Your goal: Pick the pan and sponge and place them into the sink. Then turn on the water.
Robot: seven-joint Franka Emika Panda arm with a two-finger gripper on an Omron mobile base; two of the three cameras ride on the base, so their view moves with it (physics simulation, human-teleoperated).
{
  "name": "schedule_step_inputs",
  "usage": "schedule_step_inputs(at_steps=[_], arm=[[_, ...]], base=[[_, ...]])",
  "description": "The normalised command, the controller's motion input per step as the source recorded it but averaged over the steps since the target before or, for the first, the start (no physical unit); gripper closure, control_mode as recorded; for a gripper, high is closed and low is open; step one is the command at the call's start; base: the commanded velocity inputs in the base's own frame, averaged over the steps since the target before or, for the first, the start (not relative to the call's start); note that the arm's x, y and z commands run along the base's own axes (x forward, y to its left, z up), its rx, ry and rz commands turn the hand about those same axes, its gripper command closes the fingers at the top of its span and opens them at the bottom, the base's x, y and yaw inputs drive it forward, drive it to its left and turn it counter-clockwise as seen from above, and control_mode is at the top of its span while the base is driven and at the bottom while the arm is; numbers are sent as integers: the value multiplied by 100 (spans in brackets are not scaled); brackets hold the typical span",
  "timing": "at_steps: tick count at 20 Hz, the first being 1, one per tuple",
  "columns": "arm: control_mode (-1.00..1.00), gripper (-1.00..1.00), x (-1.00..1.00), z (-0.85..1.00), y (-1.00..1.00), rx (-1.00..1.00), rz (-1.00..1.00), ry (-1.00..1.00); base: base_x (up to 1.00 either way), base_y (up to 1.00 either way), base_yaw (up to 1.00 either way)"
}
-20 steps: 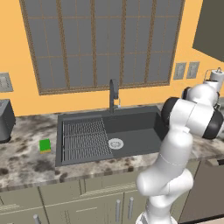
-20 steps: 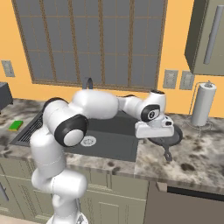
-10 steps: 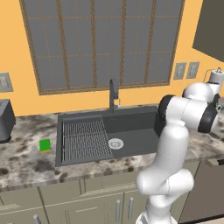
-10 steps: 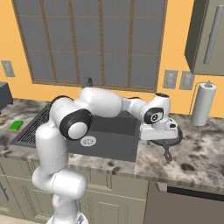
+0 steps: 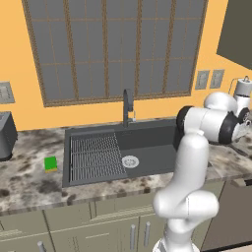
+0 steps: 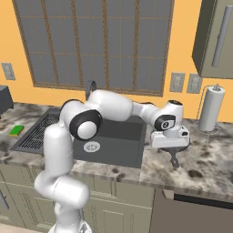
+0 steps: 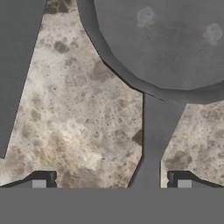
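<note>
The gripper (image 7: pixel 111 183) hung wide open over the pan's handle (image 7: pixel 153 144), one finger tip (image 7: pixel 39 181) on each side of it, holding nothing. Against the earlier right base frames it had dropped lower, close over the pan (image 6: pixel 175 146), and the elbow had swung. The hand view gave what the base cameras hid: the handle running between the jaws and the pan's round dark bowl beyond, on the mottled counter (image 7: pixel 78 113), near the sink's right edge. The right base view placed the pan on the counter right of the sink (image 6: pixel 123 136). The left base view showed the sponge (image 5: pixel 50 163) on the counter just left of the basin, and the faucet (image 5: pixel 127 106) at its back edge.
</note>
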Motion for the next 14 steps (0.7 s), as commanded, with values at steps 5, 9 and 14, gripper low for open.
schedule_step_inputs(at_steps=[5,9,14], arm=[[-100,-100,12,-9,-19,2,3,1],[-100,-100,15,-13,-15,3,2,3],[-100,-100,14,-16,-16,3,2,2]], base=[[0,0,0],[0,0,0],[0,0,0]])
